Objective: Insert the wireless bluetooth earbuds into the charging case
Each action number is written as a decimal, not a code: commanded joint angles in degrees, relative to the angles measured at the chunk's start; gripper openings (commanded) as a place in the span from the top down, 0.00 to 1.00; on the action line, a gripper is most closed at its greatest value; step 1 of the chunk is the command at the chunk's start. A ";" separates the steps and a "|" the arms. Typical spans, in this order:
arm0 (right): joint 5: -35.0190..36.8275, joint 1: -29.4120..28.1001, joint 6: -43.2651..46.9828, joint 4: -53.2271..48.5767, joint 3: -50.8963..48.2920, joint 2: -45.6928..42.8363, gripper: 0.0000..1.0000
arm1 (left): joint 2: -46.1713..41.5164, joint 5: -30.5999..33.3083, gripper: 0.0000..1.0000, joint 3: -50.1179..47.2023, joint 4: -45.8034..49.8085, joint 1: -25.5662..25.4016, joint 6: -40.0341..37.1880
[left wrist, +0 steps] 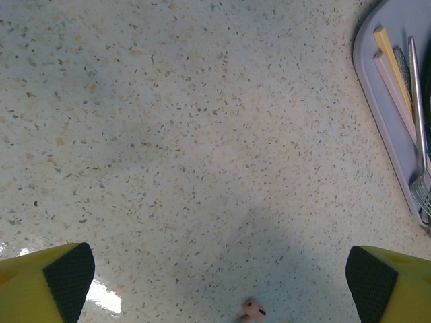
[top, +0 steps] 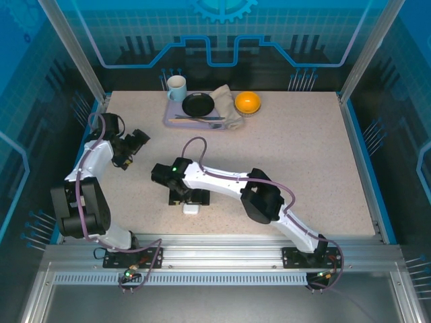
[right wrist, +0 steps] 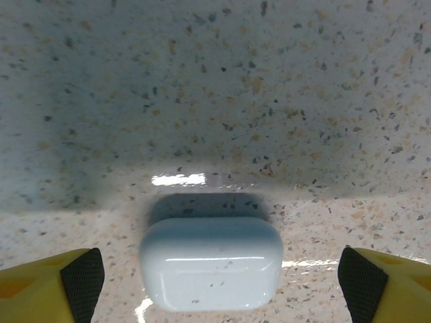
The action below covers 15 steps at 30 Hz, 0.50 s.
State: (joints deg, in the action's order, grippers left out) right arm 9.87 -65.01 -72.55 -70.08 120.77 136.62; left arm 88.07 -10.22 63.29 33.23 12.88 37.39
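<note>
Bright, even overhead light across the speckled table (top: 303, 155) — soft shadows pooled near centre. Close up, white glare streaks beside the glossy charging case (right wrist: 211, 262) — slightly soft focus throughout.

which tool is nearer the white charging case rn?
Right. The right tool straddles the white charging case, a finger either side; the left tool hangs open well away to its left.

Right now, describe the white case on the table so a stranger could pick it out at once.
Start at the speckled table and find the right gripper, near the front edge, left of centre. Between its open yellow fingers lies the case: a glossy white, rounded pebble, far from the tray at the back.
</note>
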 commanded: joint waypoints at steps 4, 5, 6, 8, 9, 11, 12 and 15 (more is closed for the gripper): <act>-0.75 -1.61 -2.27 -2.91 1.17 2.38 0.08 | -1.06 -2.28 0.01 1.56 1.39 0.56 -0.86; -0.85 -1.61 -2.29 -2.69 0.92 2.35 0.08 | -1.22 -2.39 0.01 1.50 1.26 0.56 -0.91; -1.01 -1.66 -2.31 -2.16 0.64 2.42 0.09 | -1.29 -2.38 0.01 1.41 1.22 0.56 -0.81; -1.36 -1.63 -2.31 -1.43 0.13 2.41 0.09 | -1.41 -2.54 0.01 1.31 1.04 0.56 -0.82; -1.42 -1.73 -2.26 -1.16 0.00 2.38 0.09 | -1.43 -2.63 0.01 1.18 0.97 0.56 -0.76; -1.53 -1.87 -2.20 -0.68 -0.34 2.43 0.09 | -1.58 -2.79 0.01 1.14 0.90 0.59 -0.74; -1.62 -1.87 -2.08 -0.34 -0.56 2.44 0.09 | -1.57 -2.87 0.01 1.11 0.86 0.56 -0.82; -1.50 -1.92 -1.80 0.82 -1.53 2.15 0.10 | -1.92 -3.06 0.01 0.83 0.70 0.56 -0.82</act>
State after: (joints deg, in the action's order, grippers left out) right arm 8.69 -65.76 -73.52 -69.38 120.40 138.26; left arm 88.01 -11.66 63.29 33.19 12.93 37.39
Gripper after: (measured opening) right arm 0.901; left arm 0.989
